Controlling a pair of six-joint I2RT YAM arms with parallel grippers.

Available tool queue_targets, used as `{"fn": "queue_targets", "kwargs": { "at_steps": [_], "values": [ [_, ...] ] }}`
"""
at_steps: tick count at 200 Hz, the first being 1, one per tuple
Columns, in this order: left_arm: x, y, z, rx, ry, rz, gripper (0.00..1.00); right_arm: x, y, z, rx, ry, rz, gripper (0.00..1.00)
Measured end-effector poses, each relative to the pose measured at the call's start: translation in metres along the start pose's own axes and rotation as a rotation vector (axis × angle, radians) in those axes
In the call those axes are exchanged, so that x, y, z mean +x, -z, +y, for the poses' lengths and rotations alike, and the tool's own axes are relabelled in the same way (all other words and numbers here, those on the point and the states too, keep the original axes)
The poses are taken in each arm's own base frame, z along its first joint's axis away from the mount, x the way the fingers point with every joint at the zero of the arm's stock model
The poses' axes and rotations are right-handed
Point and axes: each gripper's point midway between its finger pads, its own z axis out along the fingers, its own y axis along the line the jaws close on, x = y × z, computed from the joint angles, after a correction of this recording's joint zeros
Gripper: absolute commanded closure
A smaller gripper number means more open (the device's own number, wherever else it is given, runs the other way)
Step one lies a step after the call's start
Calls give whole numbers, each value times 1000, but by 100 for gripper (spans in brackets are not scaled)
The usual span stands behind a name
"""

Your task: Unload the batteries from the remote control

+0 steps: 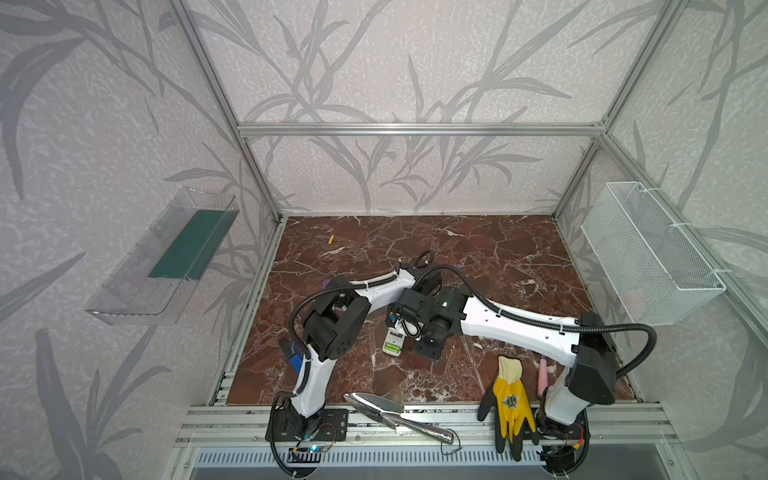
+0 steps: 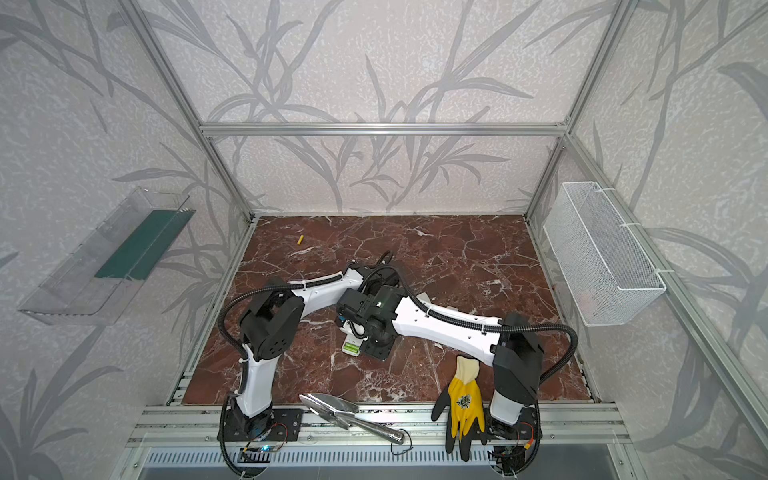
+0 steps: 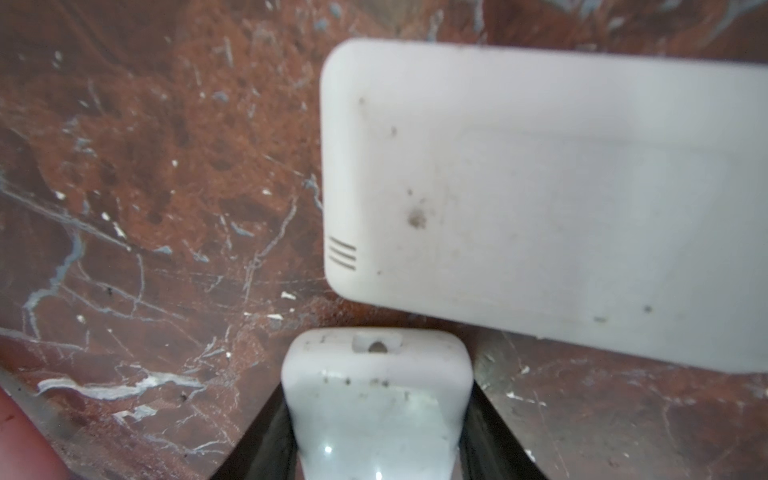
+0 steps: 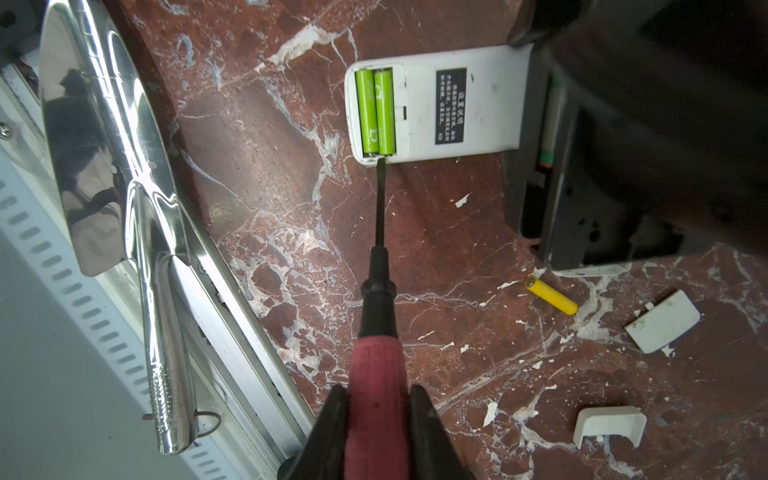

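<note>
Across both top views, your two arms meet at mid-table over the red-brown marble tabletop (image 1: 498,257). The white rectangular plastic remote control (image 1: 398,338) lies there back-up, with two lime-green cylindrical batteries (image 1: 390,347) side by side in its open bay. One bright yellow cylindrical battery (image 1: 331,239) lies well apart from it, near the far left corner.

From the left wrist camera, your left gripper (image 3: 376,415) is clamped on a white rounded plastic body (image 3: 376,374) with a small hole in its end. It may be the remote's far end, but the close blur leaves that unsure. A broad white plastic slab (image 3: 540,187) lies just beyond it.

From the right wrist camera, your right gripper (image 4: 376,399) is closed around the red-handled, black-shafted screwdriver (image 4: 378,257). The tip sits at the bay's rim, by the end of one green battery. A second yellow battery (image 4: 550,296) lies loose on the marble, near a white plastic cover (image 4: 663,322).
</note>
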Motion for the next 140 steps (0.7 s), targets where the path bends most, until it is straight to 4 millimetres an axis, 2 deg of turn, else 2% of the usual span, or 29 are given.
{"fn": "queue_targets", "kwargs": {
  "at_steps": [78, 117, 140],
  "values": [
    [1, 0, -1, -8, -19, -4, 93, 12, -17, 4, 27, -10, 59, 100],
    [1, 0, -2, -35, -46, -18, 93, 36, -44, 4, 35, -63, 82, 100],
    [1, 0, -2, -38, -51, -18, 94, 44, -57, 5, 37, -84, 58, 100]
  ]
}}
